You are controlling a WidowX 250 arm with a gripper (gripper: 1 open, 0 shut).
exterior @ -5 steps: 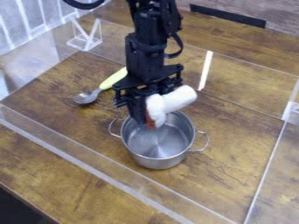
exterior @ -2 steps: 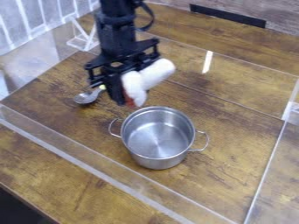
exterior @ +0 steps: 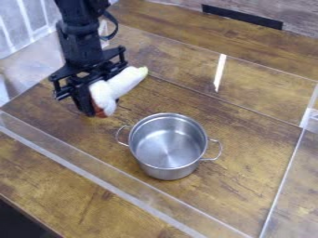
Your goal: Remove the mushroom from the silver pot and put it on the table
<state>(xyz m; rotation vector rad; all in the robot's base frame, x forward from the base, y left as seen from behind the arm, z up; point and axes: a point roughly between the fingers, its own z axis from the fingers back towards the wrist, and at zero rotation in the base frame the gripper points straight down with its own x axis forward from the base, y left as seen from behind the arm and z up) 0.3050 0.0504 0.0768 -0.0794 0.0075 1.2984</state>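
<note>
Tabletop: the dark brown wood-plank tabletop with clear acrylic walls at its edges lies under everything; a bare stretch of planks sits directly below my load, to the left of the pot.

Pot: the small round shiny steel pot with two little loop handles stands upright at centre; its inside reads empty to me, only bare metal showing; it sits to the lower right of my fingers and apart from them.

Arm: my black arm comes down from the top left with the wrist pointing roughly straight down; there is no second arm, so the set-down is mine alone.

Mushroom: the toy mushroom with thick white stem and red-brown cap hangs in my grip, clear of the pot rim and above the wood; I cannot see it touching the planks; its long axis runs on a slant, the pale stem end up and to the right, the reddish cap end down and to the left, near my fingertips.

Fingers: my black fingers are clamped tight on the mushroom, one dark prong showing either side of it; the grip looks to sit toward the cap end.

Deciding relation: the landing spot lies straight beneath the mushroom, not sideways; I judge the coming move is a plain lowering, cap end likely meeting the wood first, then a release.

Risk: dropped from a height, the rounded cap could roll toward the pot.
</note>
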